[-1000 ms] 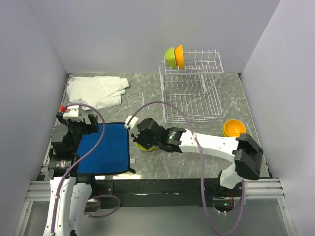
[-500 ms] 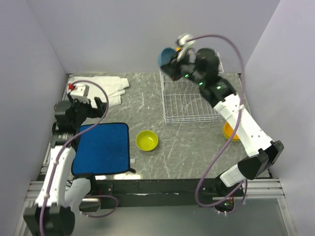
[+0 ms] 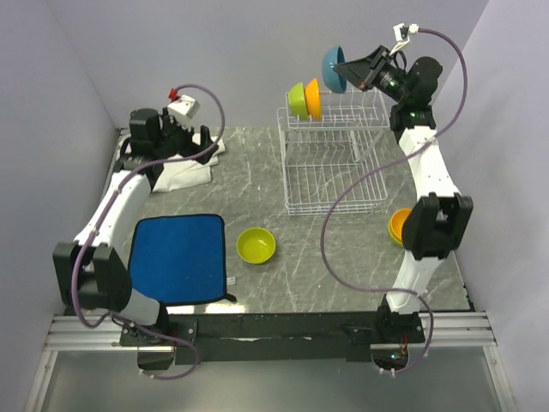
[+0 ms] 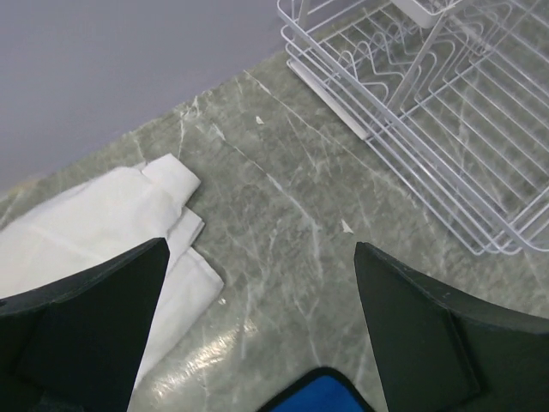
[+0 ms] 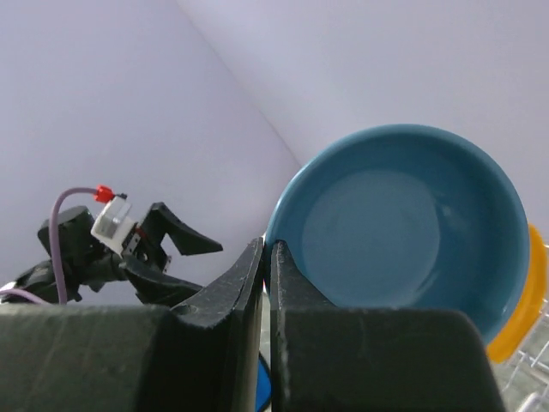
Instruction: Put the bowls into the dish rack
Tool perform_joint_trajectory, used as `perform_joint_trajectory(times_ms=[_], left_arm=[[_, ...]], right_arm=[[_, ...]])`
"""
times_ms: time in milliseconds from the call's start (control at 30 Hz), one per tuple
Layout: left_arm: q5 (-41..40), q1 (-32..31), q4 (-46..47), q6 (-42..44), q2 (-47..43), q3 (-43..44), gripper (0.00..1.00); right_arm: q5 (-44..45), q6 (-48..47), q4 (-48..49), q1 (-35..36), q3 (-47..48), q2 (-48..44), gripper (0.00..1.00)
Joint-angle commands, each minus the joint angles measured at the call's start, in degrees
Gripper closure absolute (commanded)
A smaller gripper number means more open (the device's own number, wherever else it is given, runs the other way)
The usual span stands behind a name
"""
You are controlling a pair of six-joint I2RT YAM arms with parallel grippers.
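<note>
blue bowl (image 5: 403, 223) pinched by right gripper (image 5: 266, 255), over dish rack (image 3: 334, 184)

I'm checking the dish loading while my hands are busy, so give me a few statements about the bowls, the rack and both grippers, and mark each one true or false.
1. The right gripper is shut on the blue bowl, held up above the dish rack. True.
2. A green bowl and an orange bowl stand on the rack's upper shelf. True.
3. The left gripper is holding the white cloth. False: it is open and holds nothing.
4. The yellow bowl sits on the blue mat. False: it sits on the bare table, beside the mat.
</note>
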Motion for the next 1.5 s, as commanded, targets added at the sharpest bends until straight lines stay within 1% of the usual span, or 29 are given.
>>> perform_joint_trajectory(times_ms=[0, 33, 67, 133, 233, 333, 500, 800, 1100, 1300, 1467], left_arm=[[3.2, -0.9, -10.2, 11.6, 4.4, 8.0, 0.03], [3.3, -0.9, -11.7, 13.0, 5.7, 9.8, 0.03], [3.6, -0.9, -13.0, 15.2, 6.2, 10.3, 0.03], [3.0, -0.8, -13.0, 16.3, 6.9, 10.9, 0.03], [2.7, -0.8, -14.9, 17.9, 8.1, 13.1, 0.03], [2.1, -0.9, -19.5, 19.9, 9.7, 15.7, 0.03], [-1.9, -1.1, -23.8, 24.4, 9.7, 15.6, 0.03], [-6.7, -3.0, -31.3, 32.2, 8.7, 16.0, 0.03], [-10.1, -4.6, -33.1, 33.5, 8.2, 16.3, 0.03], [-12.7, -7.3, -32.9, 33.5, 7.7, 14.8, 0.03], [-13.9, -9.2, -35.1, 33.8, 7.9, 15.5, 0.03]], right_arm=[[-9.7, 14.5, 11.5, -2.8, 8.4, 6.1, 1.00], [-10.3, 15.4, 14.4, -3.1, 8.6, 6.8, 1.00], [-10.6, 16.3, 15.4, -3.2, 9.4, 7.7, 1.00], [-10.8, 18.9, 17.0, -3.7, 10.1, 10.0, 1.00], [-10.6, 22.6, 22.2, -3.7, 8.5, 11.0, 1.00], [-9.9, 25.9, 24.9, -3.7, 7.1, 12.1, 1.00], [-9.7, 30.9, 29.9, -3.7, 4.5, 14.3, 1.00], [-8.1, 36.5, 35.7, -4.1, 5.1, 18.5, 1.00], [-6.8, 38.4, 37.5, -4.1, 4.8, 21.6, 1.00], [-6.7, 40.6, 40.0, -4.2, 1.9, 22.3, 1.00], [-6.3, 41.5, 40.8, -4.3, 3.9, 25.1, 1.00]])
